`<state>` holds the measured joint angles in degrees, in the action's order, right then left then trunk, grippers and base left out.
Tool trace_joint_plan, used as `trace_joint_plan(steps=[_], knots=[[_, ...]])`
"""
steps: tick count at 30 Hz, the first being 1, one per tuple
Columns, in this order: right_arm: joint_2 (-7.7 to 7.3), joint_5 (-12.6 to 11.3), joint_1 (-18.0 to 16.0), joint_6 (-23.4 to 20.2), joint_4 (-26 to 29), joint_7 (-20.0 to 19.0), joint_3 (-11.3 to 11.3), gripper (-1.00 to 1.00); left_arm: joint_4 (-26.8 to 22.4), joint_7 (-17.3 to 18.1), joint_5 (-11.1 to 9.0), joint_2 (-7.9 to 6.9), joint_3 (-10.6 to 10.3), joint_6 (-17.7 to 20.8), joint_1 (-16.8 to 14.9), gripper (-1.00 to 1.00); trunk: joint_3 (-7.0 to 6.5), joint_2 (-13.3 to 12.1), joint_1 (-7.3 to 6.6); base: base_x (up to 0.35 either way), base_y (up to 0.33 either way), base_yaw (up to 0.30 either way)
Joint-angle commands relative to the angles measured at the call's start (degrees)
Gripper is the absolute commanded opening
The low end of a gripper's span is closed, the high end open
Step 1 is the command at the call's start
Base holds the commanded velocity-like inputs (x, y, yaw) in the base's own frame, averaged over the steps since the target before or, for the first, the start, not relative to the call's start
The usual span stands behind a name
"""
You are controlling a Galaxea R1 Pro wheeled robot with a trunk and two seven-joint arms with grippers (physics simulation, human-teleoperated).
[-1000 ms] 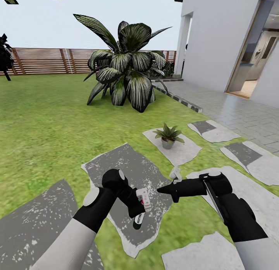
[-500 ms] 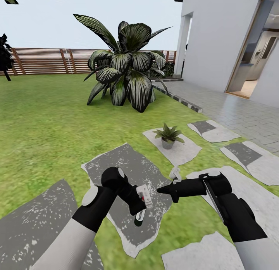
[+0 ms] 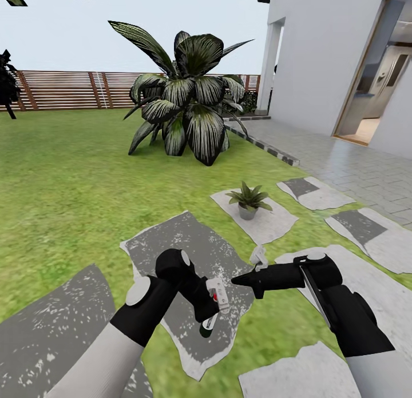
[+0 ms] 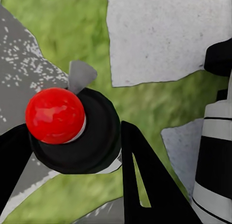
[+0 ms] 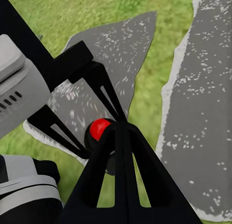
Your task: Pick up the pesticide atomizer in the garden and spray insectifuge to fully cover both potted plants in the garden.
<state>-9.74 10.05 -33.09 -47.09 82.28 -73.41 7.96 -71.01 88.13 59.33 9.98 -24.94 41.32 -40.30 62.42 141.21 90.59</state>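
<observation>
Left wrist view puts your left gripper [image 4: 72, 151] right around the atomizer [image 4: 72, 132]: its dark fingers [image 4: 145, 180] sit on either side of the black collar, and you look straight down on the red button on top, with the pale nozzle tab poking out past it. So the bottle is grasped, held above a stepping stone [image 3: 189, 249] and the lawn [image 3: 68, 175].

In the head view the left gripper [image 3: 210, 306] carries the atomizer [image 3: 210, 315] just in front of your trunk. Its long axis runs nearly upright with a slight tilt: dark-green base down toward the stone, spray head up. Which way the nozzle faces relative to the plant I cannot settle from these views.

Just beside it, the right gripper [image 3: 240, 280] reaches in toward the spray head. In the right wrist view the right gripper [image 5: 118, 132] has its fingers drawn together to a point near the red button [image 5: 100, 129]; it looks clenched, holding nothing.

By my reading, pickup is done and you are setting up the spray step. The next move calls for bringing the closed right gripper over to the red button to press it, while the left gripper holds the atomizer about still; the potted plant [image 3: 248, 199] stands on another stone well beyond both grippers. The big striped plant [image 3: 186, 100] and the fence [image 3: 63, 89] lie farther off.
</observation>
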Motion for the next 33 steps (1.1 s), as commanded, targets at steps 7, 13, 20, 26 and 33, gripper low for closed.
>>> trace_joint_plan(steps=[7,13,20,26,33], knots=[[0.19,0.4,0.0,-0.4,0.1,-0.4,0.0,-1.00,-0.2,0.5,0.5,0.02,0.0,0.6,0.0,-1.00,0.06,0.0,-0.01,0.000,0.000,0.000],[2.65,0.5,0.0,-0.4,0.1,-0.5,0.1,-1.00,-1.4,0.5,0.5,0.02,0.0,0.6,0.0,-1.00,0.06,0.0,-0.01,0.000,0.000,0.000],[2.73,0.5,0.0,-0.4,0.1,-0.5,0.1,-1.00,-1.8,0.6,0.5,0.02,0.0,0.5,0.0,-1.00,0.06,0.0,-0.01,0.000,0.000,0.000],[2.71,0.5,0.0,-0.4,0.1,-0.5,0.1,-1.00,-2.2,0.6,0.4,0.02,0.1,0.4,0.0,-1.00,0.06,0.0,-0.01,0.000,0.000,0.000],[2.71,0.5,0.0,-0.4,0.1,-0.5,0.0,-1.00,-3.4,0.7,0.4,0.02,0.1,0.4,0.0,-1.00,0.06,0.0,-0.01,0.000,0.000,0.000]])
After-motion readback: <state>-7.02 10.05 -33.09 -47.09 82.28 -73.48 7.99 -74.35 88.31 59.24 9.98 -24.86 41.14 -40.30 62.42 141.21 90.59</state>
